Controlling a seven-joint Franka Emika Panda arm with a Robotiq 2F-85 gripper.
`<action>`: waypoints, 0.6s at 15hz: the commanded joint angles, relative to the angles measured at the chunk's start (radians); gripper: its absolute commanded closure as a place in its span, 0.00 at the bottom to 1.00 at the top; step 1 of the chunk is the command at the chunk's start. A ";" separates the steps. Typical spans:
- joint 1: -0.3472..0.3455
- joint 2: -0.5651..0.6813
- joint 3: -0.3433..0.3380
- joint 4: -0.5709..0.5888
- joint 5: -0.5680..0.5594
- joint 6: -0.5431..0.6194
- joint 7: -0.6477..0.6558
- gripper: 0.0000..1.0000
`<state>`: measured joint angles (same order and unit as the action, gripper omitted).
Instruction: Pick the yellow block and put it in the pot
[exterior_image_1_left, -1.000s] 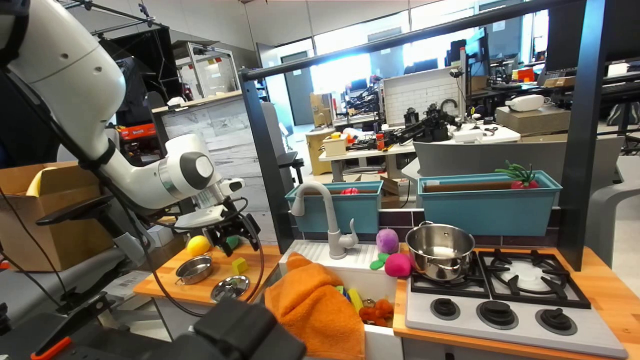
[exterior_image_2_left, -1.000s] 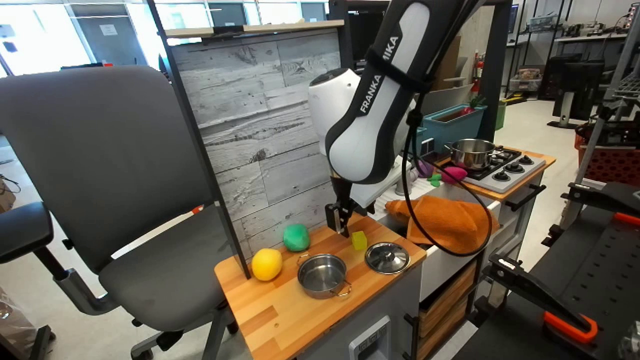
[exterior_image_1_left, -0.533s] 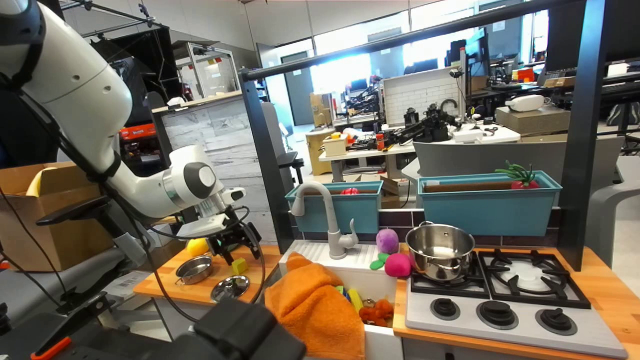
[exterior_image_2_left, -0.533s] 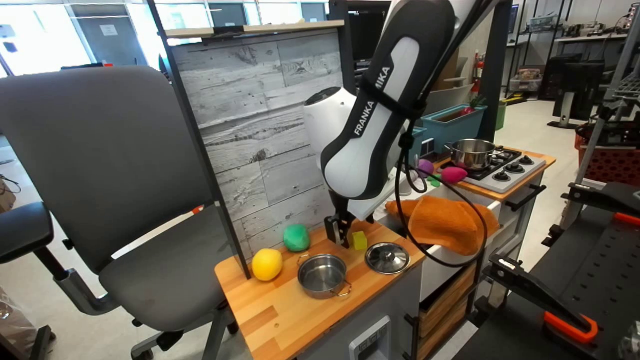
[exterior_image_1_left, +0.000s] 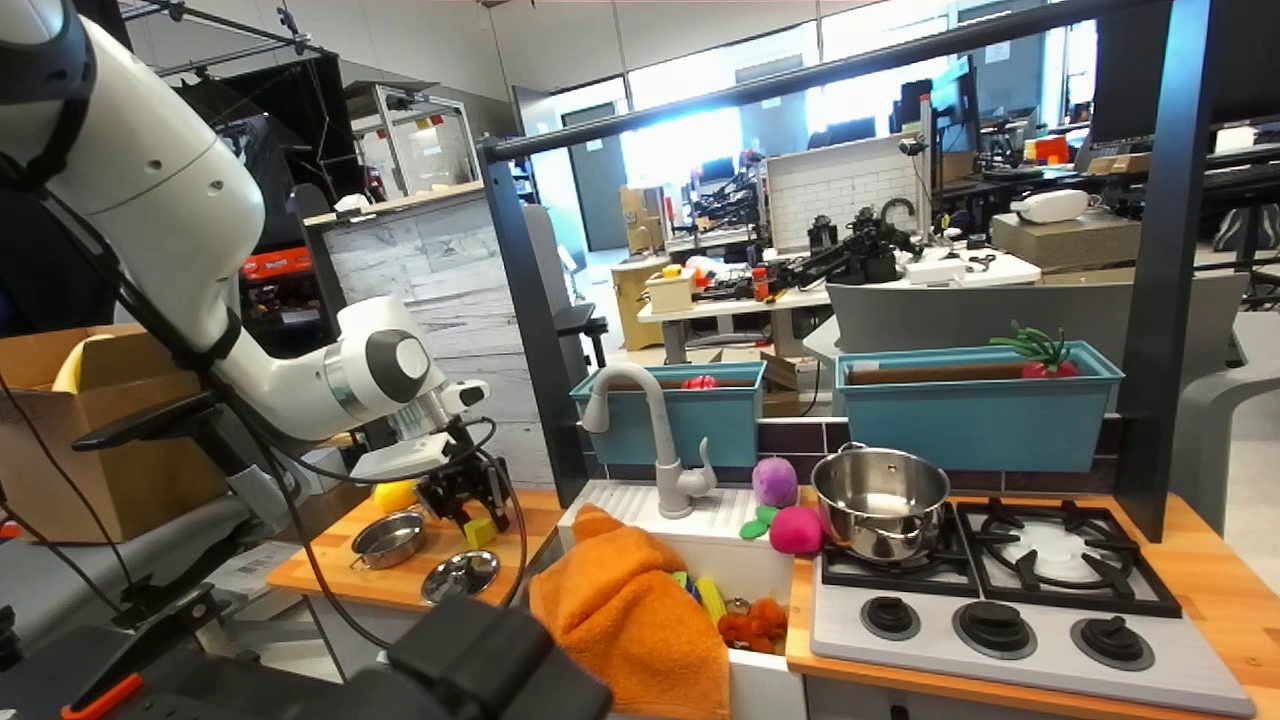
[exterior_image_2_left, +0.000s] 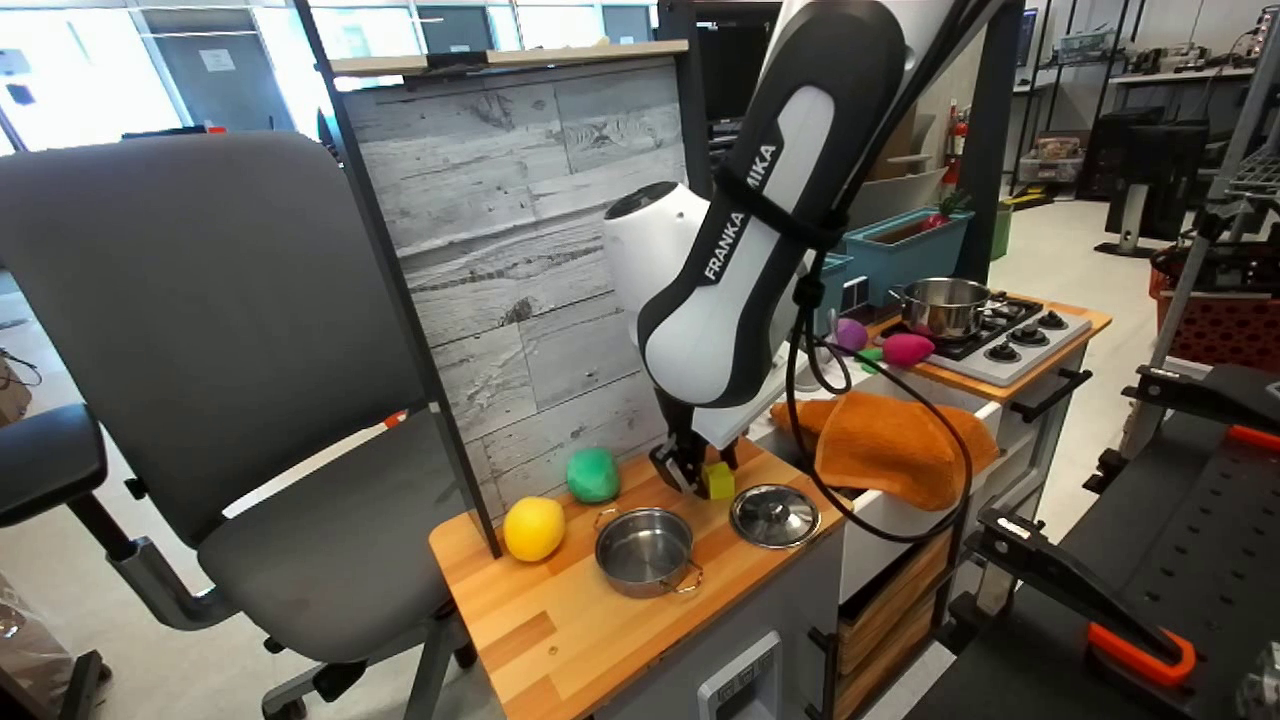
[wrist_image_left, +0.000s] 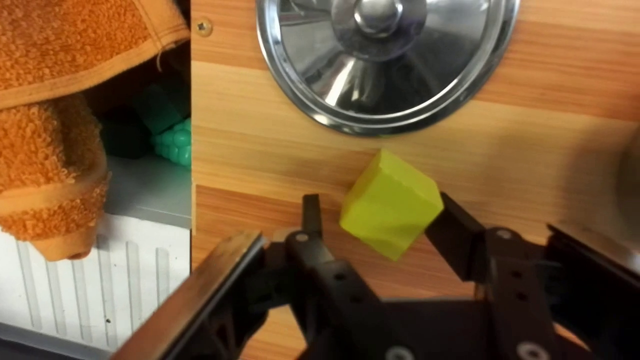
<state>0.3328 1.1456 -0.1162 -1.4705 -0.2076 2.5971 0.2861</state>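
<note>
The yellow block rests on the wooden counter and stands between the fingers of my gripper. In the wrist view bare wood shows between the left finger and the block. The right finger lies at the block's corner; whether it touches, I cannot tell. The jaws stand apart, partly closed. In both exterior views the gripper is low over the block, at counter height. The small silver pot, uncovered, sits on the same counter close to the gripper, with nothing visible inside.
A metal lid lies close to the block. A yellow ball and a green ball sit near the wood-look wall panel. An orange towel hangs over the sink. A larger pot stands on the stove.
The arm has come down, bringing the gripper from above the counter to around the block. Its fingers have drawn closer together in the last half second. Block and pot have not moved.
</note>
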 joint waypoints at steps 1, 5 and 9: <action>0.001 0.012 0.004 0.032 0.019 -0.038 0.003 0.73; -0.008 0.000 0.012 0.016 0.023 -0.031 0.000 0.89; -0.003 -0.031 0.005 -0.035 0.017 -0.005 0.009 0.89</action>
<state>0.3304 1.1453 -0.1126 -1.4617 -0.2053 2.5835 0.2916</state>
